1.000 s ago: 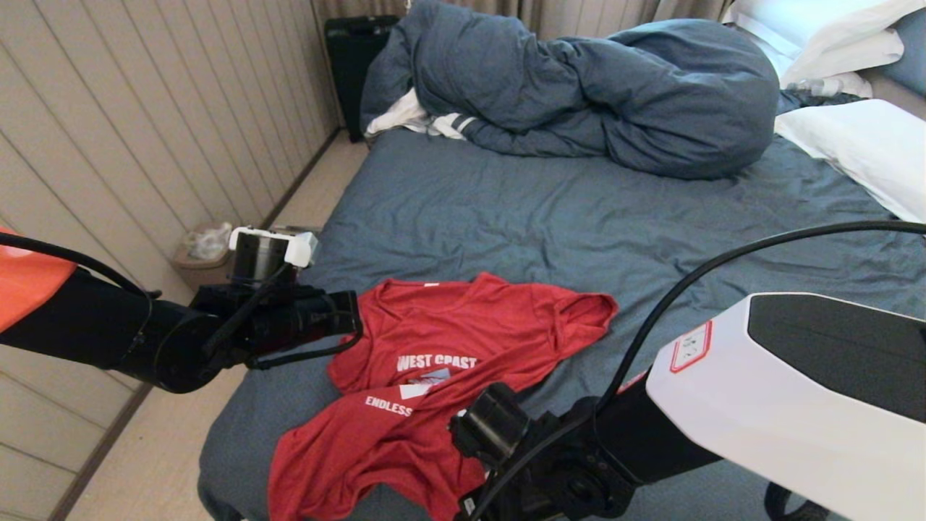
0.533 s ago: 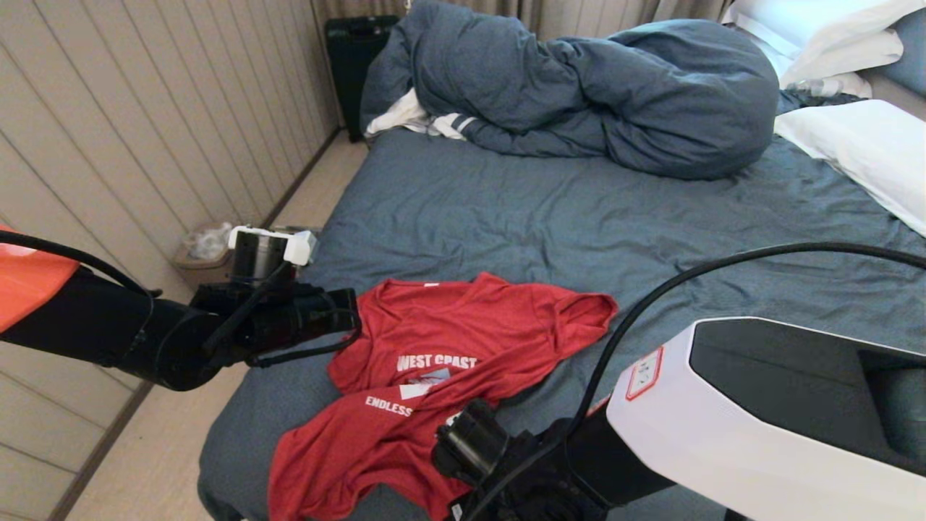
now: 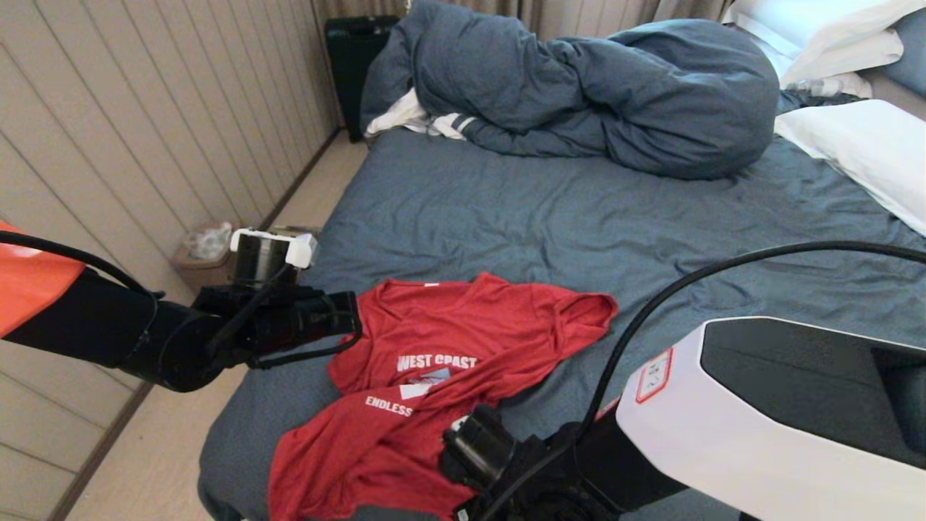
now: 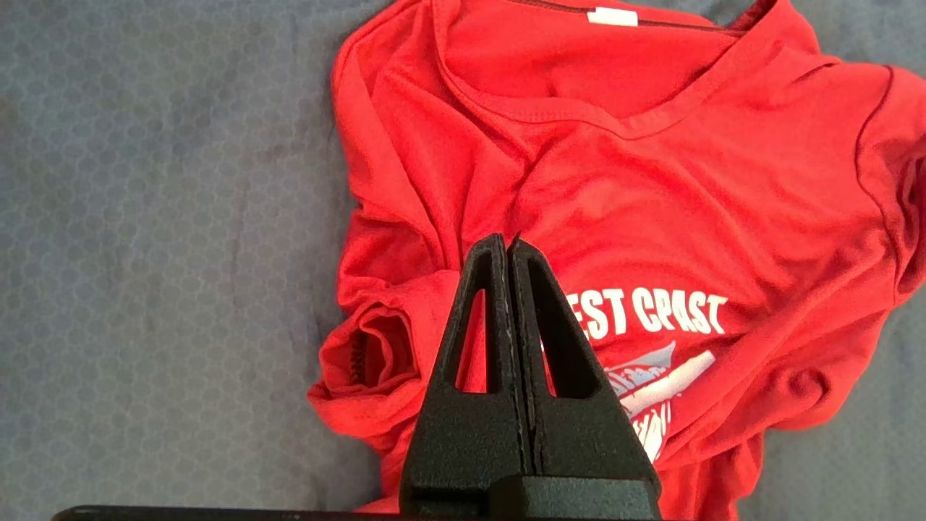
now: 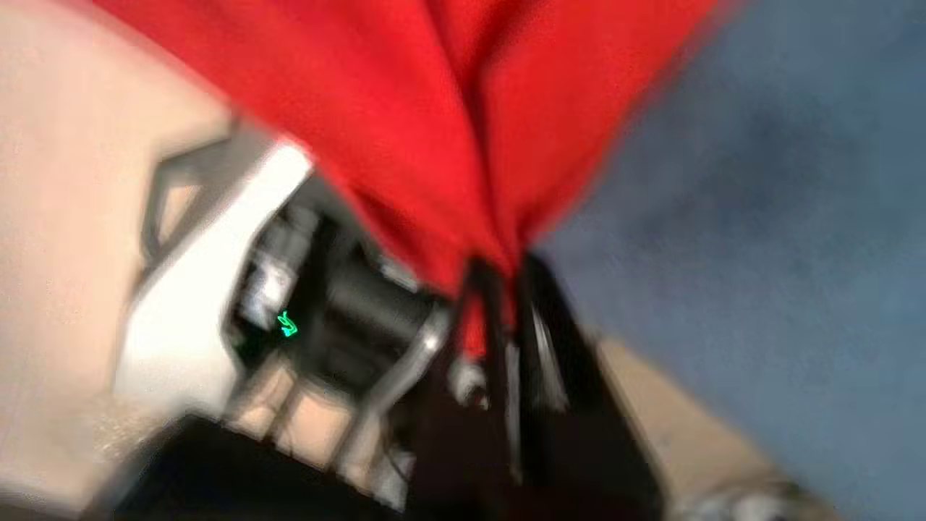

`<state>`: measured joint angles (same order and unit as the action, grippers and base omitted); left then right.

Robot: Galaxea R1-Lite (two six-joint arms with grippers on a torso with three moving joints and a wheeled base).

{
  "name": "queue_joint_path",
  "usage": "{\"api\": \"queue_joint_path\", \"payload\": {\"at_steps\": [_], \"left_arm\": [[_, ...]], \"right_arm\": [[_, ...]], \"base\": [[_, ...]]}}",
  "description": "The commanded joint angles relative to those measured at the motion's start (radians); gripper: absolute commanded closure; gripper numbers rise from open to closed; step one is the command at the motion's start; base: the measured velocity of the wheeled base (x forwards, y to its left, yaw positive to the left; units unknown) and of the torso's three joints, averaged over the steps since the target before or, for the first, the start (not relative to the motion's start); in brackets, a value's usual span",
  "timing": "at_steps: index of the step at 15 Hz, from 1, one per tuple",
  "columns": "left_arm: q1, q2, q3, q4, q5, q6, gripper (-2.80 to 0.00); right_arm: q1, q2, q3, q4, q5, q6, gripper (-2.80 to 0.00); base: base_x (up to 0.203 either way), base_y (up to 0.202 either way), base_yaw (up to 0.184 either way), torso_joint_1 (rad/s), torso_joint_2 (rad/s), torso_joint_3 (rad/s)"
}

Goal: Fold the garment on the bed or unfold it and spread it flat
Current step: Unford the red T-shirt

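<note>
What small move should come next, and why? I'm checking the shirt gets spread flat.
Probably the right gripper, jaws shut on the garment at its near edge, should draw that hem to the right and toward the near side of the bed. The shirt lies crumpled, its lower half folded across the lettering. The left gripper hovers shut near the collar, holding nothing.

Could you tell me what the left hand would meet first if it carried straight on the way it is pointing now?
Most likely the garment. The left hand is shut, empty, and aimed at the red cloth just above the lettering, near the shoulder. How far above the shirt it hovers is unclear; the bed lies underneath.
</note>
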<state>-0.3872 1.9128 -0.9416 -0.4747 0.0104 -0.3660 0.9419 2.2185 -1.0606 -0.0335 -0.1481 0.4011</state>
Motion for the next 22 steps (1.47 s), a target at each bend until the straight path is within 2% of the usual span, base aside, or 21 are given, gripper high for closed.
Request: {"api": "queue_joint_path", "payload": {"at_steps": [1,6,10,14,18,22], "left_arm": [[-0.001,0.0,0.001,-0.002,0.0,-0.002,0.0],[-0.001,-0.003,0.003,-0.002,-0.001,-0.004,0.0],[-0.001,-0.009,0.012,-0.002,-0.001,-0.001,0.0],[-0.001,-0.009,0.012,-0.002,-0.001,-0.001,0.0],[-0.001,-0.006,0.01,-0.002,-0.002,0.001,0.0],[-0.001,-0.004,0.01,-0.002,-0.001,0.002,0.0]], "right_arm": [[-0.002,-0.038,0.028,0.0,-0.001,0.003,0.0],[-0.011,-0.086,0.07,0.0,-0.001,0.012,0.0],[-0.011,-0.244,0.213,0.003,-0.001,0.027,0.0],[0.01,-0.416,0.408,0.005,-0.001,0.106,0.0],[0.068,-0.519,0.578,0.006,-0.001,0.241,0.0],[0.059,-0.55,0.659,0.003,-0.001,0.255,0.0]], "base": [[0.0,0.0,0.0,0.0,0.0,0.0],[0.0,0.0,0.0,0.0,0.0,0.0],[0.0,0.0,0.0,0.0,0.0,0.0],[0.0,0.0,0.0,0.0,0.0,0.0],[0.0,0.0,0.0,0.0,0.0,0.0],[0.0,0.0,0.0,0.0,0.0,0.0]]}}
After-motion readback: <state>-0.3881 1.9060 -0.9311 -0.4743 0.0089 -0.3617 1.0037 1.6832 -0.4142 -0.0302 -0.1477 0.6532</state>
